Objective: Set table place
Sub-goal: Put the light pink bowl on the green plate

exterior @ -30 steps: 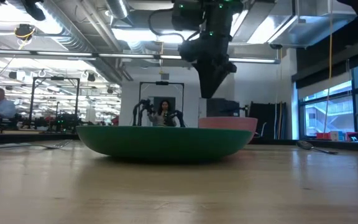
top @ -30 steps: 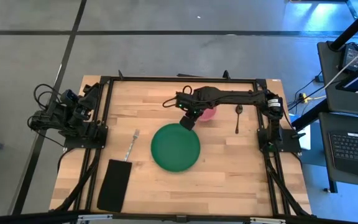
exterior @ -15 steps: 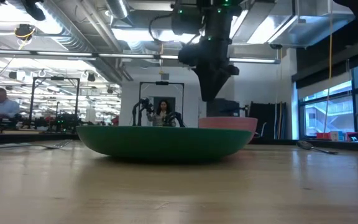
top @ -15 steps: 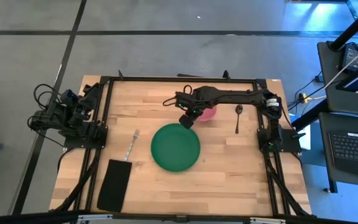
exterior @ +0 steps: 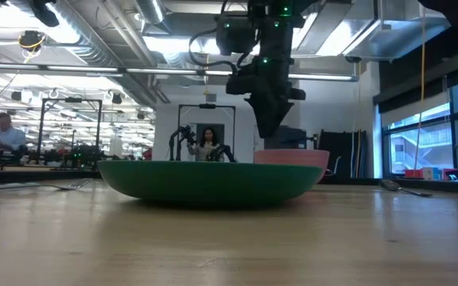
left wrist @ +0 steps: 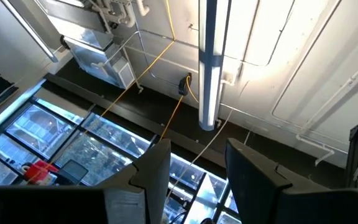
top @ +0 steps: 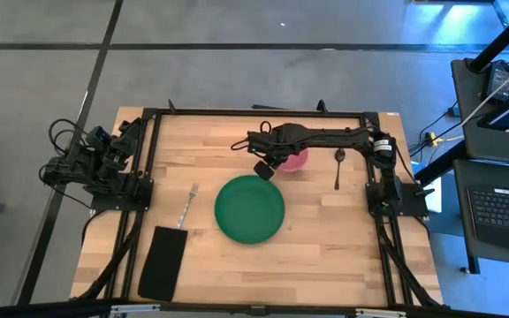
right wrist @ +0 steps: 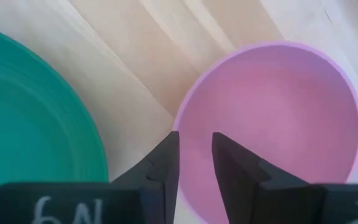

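The round green plate (top: pixel 250 209) (exterior: pixel 205 181) (right wrist: pixel 30 118) lies flat in the table's middle. The smaller pink bowl (top: pixel 297 161) (exterior: pixel 293 158) (right wrist: pixel 278 124) stands upright just beyond the plate's far right rim. My right gripper (top: pixel 263 170) (exterior: pixel 269 133) (right wrist: pixel 194 152) hangs open with a narrow gap, pointing down, just above the bowl's left rim and touching nothing. The silver fork (top: pixel 186 205) lies left of the plate, the dark spoon (top: pixel 338 168) right of the bowl. My left gripper (left wrist: pixel 197 162) is open, parked at the table's left edge.
A black rectangular cloth (top: pixel 162 262) lies at the near left corner. Black rails (top: pixel 148 185) frame the light-wood table (top: pixel 325 238). Bare wood lies near and right of the plate. People sit in the room behind (exterior: pixel 209 143).
My right gripper has moved from over the plate's far rim a little toward the far edge, onto the pink bowl's left rim, sinking slightly and turning a bit. The plate, bowl, fork and spoon have stayed where they were.
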### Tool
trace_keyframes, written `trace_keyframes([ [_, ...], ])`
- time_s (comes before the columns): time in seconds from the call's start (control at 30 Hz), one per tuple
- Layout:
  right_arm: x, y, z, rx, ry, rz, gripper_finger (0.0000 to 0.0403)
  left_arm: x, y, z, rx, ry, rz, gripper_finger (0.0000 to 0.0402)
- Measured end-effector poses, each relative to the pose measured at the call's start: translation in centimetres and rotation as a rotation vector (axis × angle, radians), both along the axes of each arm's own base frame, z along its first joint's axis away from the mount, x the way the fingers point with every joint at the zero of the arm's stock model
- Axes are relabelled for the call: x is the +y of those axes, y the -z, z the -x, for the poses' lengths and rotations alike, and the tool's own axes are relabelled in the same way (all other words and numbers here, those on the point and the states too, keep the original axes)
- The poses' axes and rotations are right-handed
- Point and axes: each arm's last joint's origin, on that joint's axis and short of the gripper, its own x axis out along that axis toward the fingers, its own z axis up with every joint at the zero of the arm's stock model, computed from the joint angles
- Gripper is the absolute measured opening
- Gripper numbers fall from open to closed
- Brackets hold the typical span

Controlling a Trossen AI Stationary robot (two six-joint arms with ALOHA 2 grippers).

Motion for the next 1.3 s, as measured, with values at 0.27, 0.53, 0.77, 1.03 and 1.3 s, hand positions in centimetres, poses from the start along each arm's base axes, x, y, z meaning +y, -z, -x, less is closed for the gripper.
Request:
trace_keyframes([
  [0.27, 0.2, 1.0, -0.4, 0.004, 0.042, -0.016, 0.0097, 0.0, 0.0, 0.0, 0.000, 0.000, 0.000, 0.0147],
  [0.53, 0.2, 2.3, -0.8, 0.037, 0.040, -0.023, 0.0097, 0.0, 0.0, 0.0, 0.000, 0.000, 0.000, 0.0147],
  [0.77, 0.1, 3.0, -1.1, 0.038, 0.042, -0.026, 0.0097, 0.0, 0.0, 0.0, 0.000, 0.000, 0.000, 0.0147],
  [1.03, 0.0, 5.6, -1.7, 0.125, -0.057, -0.042, 0.0084, 0.0, 0.0, 0.0, 0.000, 0.000, 0.000, 0.0147],
  [1.3, 1.4, 3.5, -1.4, 0.104, -0.175, -0.024, 0.0012, 0.0, 0.0, 0.0, -0.001, -0.001, 0.000, 0.0147],
])
